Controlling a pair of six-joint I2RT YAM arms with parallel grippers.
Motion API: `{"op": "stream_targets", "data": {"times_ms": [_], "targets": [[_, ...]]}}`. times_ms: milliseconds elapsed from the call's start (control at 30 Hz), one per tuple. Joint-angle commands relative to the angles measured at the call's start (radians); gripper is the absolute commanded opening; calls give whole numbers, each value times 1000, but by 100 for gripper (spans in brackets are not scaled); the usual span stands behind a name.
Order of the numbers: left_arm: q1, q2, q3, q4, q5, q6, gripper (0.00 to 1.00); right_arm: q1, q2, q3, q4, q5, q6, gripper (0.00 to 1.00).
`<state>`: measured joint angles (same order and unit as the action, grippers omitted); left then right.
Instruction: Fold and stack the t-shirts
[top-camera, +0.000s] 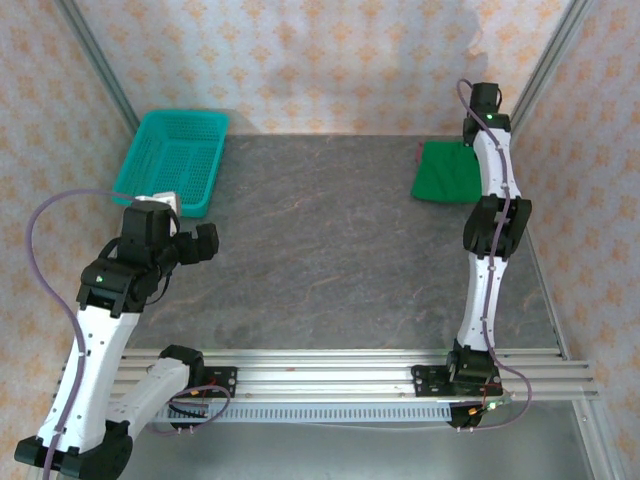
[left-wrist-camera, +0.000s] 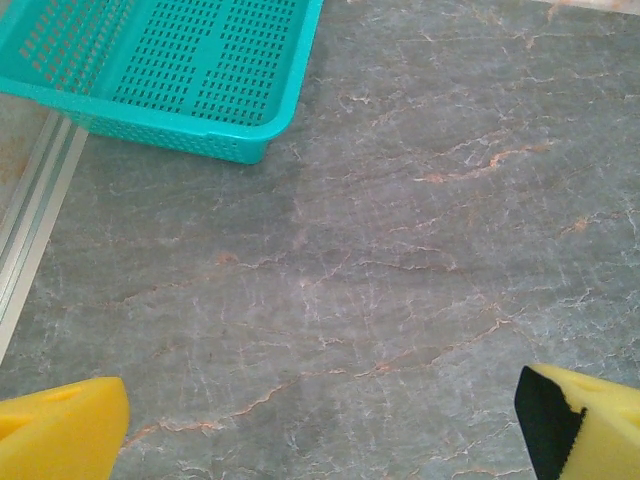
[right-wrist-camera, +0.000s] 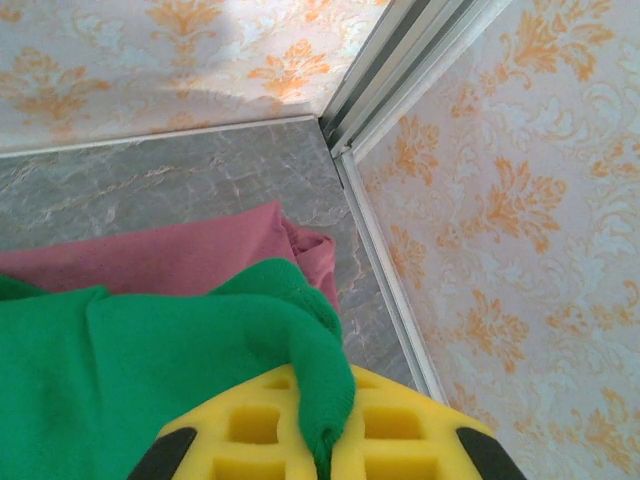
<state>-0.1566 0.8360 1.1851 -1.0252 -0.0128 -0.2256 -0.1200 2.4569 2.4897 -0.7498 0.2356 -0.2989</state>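
The bright green t-shirt (top-camera: 446, 172) lies folded at the far right of the table, on top of the maroon t-shirt (top-camera: 419, 152), of which a thin edge peeks out. In the right wrist view the green t-shirt (right-wrist-camera: 130, 370) covers the maroon t-shirt (right-wrist-camera: 170, 255), and a fold of green cloth is pinched between the yellow pads (right-wrist-camera: 400, 440) of my right gripper (right-wrist-camera: 325, 450). My right gripper (top-camera: 478, 140) sits over the pile's far right corner. My left gripper (top-camera: 205, 243) hangs open over bare table at the left, its yellow fingertips (left-wrist-camera: 60, 430) wide apart.
A teal mesh basket (top-camera: 172, 160) stands at the far left, its corner (left-wrist-camera: 240, 140) showing in the left wrist view. Patterned walls with metal corner rails (right-wrist-camera: 385, 230) close in the back and right sides. An aluminium rail frame (top-camera: 340, 375) runs along the near edge.
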Motion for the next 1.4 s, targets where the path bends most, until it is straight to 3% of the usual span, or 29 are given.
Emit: {"op": "stream_targets", "data": {"times_ms": [0, 100, 133, 200, 233, 300, 500, 600, 667, 700, 800, 900, 1067, 1167, 1267, 1367], "targets": [[1, -3, 25, -28, -33, 16, 100, -9, 38, 45, 84, -21, 41, 0], [2, -5, 29, -43, -36, 20, 100, -10, 61, 48, 125, -12, 61, 0], [0, -6, 30, -48, -38, 23, 100, -11, 70, 48, 132, -16, 71, 7], [0, -11, 20, -55, -47, 28, 100, -13, 84, 45, 156, 11, 96, 28], [1, -14, 14, -56, -48, 31, 100, -16, 88, 51, 158, 14, 110, 33], [1, -20, -4, -60, -41, 26, 100, -19, 88, 70, 156, -7, 160, 65], [1, -20, -15, -17, 37, -14, 100, -18, -11, 87, 55, -30, 218, 85], [1, -27, -38, 26, 84, -39, 100, -16, -121, -17, 1, -90, 263, 90], [1, -38, -69, 72, 101, -52, 100, -13, -231, -164, 21, -181, 304, 93], [1, -44, -90, 95, 94, -63, 100, -7, -304, -285, 73, -209, 321, 98], [1, -51, -169, 186, 85, -83, 100, 13, -531, -678, 236, -295, 413, 99], [5, -30, -258, 282, -3, -111, 100, 69, -768, -1069, 394, -331, 509, 99], [47, 26, -429, 532, -213, -87, 100, 245, -1179, -1627, 615, -138, 519, 99], [89, 31, -571, 784, -316, -5, 100, 264, -1361, -1895, 765, -23, 514, 99], [138, 39, -731, 1075, -318, 68, 100, 252, -1481, -2016, 813, 75, 495, 99], [166, 96, -815, 1291, -321, 116, 100, 250, -1493, -2133, 1049, 108, 399, 99]]}}
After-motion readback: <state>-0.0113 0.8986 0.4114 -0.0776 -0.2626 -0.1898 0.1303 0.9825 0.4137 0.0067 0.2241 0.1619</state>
